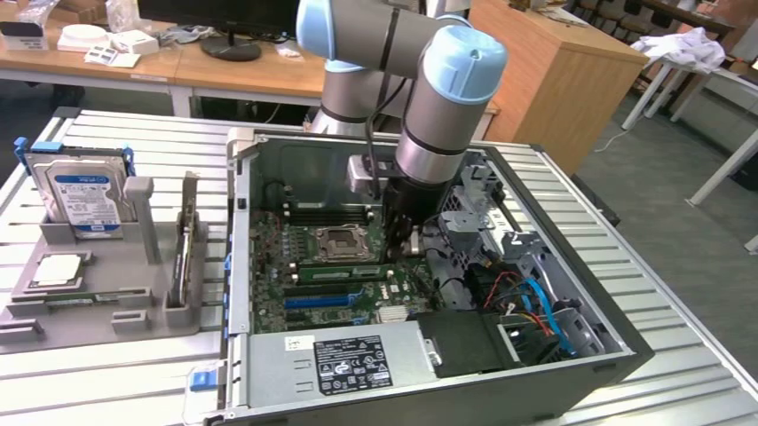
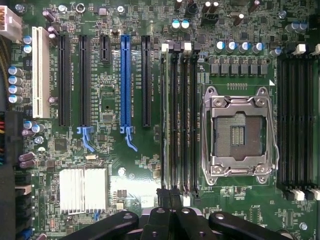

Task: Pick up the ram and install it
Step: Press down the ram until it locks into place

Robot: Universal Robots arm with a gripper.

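In the exterior view a thin green stick, the ram (image 1: 337,271), lies along the memory slots just beside the empty CPU socket (image 1: 337,240) inside the open computer case. My gripper (image 1: 397,247) hangs over the end of that row, low over the motherboard. In the wrist view the fingers (image 2: 163,196) are pressed together at the end of the black memory slots (image 2: 178,120), with the CPU socket (image 2: 239,131) alongside. The gripper is shut, with nothing visible between its fingers. Whether the fingers touch the ram I cannot tell.
The case walls (image 1: 243,257) and the drive cage with cables (image 1: 533,302) hem the arm in. On the exterior view's left a grey tray (image 1: 71,306) holds a hard drive (image 1: 83,191), a square CPU chip (image 1: 57,271) and a tall thin upright holder (image 1: 186,244).
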